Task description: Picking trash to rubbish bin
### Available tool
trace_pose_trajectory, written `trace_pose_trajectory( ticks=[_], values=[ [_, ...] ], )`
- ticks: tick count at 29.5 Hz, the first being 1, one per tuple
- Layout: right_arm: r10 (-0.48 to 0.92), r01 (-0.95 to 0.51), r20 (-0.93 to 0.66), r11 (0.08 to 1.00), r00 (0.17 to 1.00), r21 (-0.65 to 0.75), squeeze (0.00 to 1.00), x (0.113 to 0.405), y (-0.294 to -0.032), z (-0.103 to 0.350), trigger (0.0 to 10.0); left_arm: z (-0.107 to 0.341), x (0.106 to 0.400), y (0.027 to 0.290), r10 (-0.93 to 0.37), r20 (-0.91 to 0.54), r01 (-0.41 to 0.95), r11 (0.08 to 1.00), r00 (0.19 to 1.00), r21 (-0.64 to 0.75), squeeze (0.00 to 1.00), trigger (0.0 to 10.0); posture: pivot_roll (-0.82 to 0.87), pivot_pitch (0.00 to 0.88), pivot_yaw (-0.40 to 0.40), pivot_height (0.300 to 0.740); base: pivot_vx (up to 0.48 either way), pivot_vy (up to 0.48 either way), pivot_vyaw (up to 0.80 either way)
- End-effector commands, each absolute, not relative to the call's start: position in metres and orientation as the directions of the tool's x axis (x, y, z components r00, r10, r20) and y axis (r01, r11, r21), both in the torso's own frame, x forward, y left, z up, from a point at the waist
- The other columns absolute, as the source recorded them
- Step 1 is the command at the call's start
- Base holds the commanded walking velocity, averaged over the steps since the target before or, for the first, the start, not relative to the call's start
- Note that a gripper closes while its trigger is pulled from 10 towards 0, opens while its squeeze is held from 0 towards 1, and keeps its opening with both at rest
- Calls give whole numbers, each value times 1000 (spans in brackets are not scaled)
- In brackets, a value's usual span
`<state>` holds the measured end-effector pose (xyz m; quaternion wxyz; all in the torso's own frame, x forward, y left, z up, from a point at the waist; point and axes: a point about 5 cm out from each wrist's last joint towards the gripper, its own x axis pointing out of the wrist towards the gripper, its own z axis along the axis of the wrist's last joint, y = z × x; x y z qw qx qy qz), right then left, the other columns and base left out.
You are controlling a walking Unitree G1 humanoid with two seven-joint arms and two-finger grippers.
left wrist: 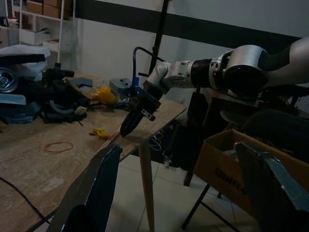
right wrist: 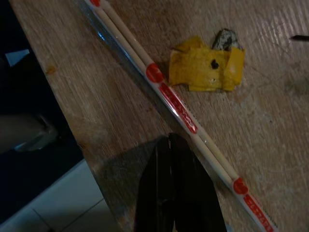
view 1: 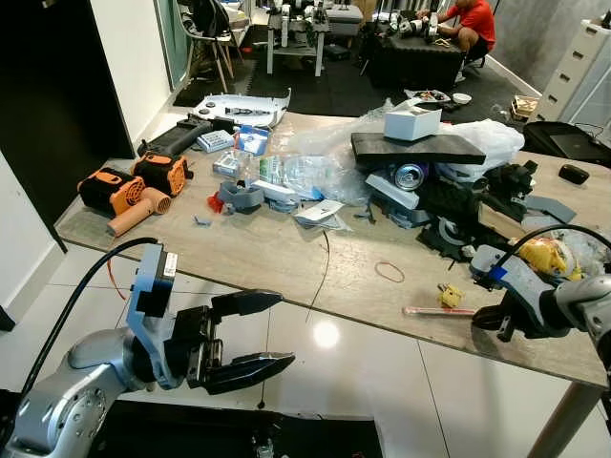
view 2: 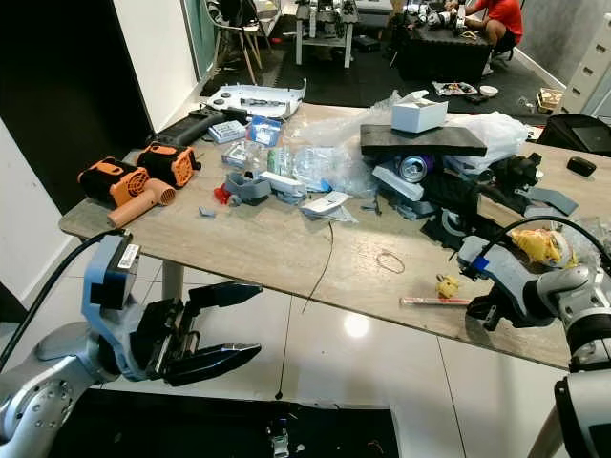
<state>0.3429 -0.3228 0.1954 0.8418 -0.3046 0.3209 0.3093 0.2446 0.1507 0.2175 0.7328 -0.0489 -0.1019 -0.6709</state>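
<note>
My left gripper (view 1: 250, 336) hangs below the table's near edge over the floor tiles, fingers spread wide, forearm angled up. My right gripper (right wrist: 176, 159) rests at the table's (view 1: 286, 258) near right edge, fingers pressed together, touching the wrapped chopsticks (right wrist: 174, 104) — its wrist view shows their red-printed sleeve and a crumpled yellow scrap (right wrist: 205, 70) just beyond. Farther back lies a rubber band (view 1: 389, 272), then heaped clutter (view 1: 430, 181).

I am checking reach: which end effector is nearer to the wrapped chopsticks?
Right. The right end effector is shut at the table edge beside the wrapped chopsticks; the left end effector hangs open below the table, far off.
</note>
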Motion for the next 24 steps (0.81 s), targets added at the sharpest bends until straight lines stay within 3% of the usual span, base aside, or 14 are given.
trace_pose_trajectory(
  ticks=[1,7,9,16,24],
  values=[
    [338,-726,-749,634,570,-266,0,337,-325,184,0,216,244,155,-976,201,994,92,79,57,0,10000,-58,196,-11,740,0,0,0],
    [496,-754,-651,631,575,-184,0,339,-318,196,0,213,246,161,-973,200,991,125,113,48,0,10000,-56,186,-8,740,0,0,0],
    [600,-801,-595,585,535,-130,0,336,-316,209,0,214,247,165,-971,203,989,137,124,53,0,10000,-54,178,-2,740,0,0,0],
    [769,-871,-438,485,465,-75,0,333,-310,236,0,218,249,170,-968,208,986,153,137,64,0,10000,-59,166,8,740,0,0,0],
    [881,-910,-229,404,414,-92,0,332,-293,251,0,220,252,172,-965,220,984,163,144,70,0,10000,-70,160,14,740,0,0,0]
  ],
)
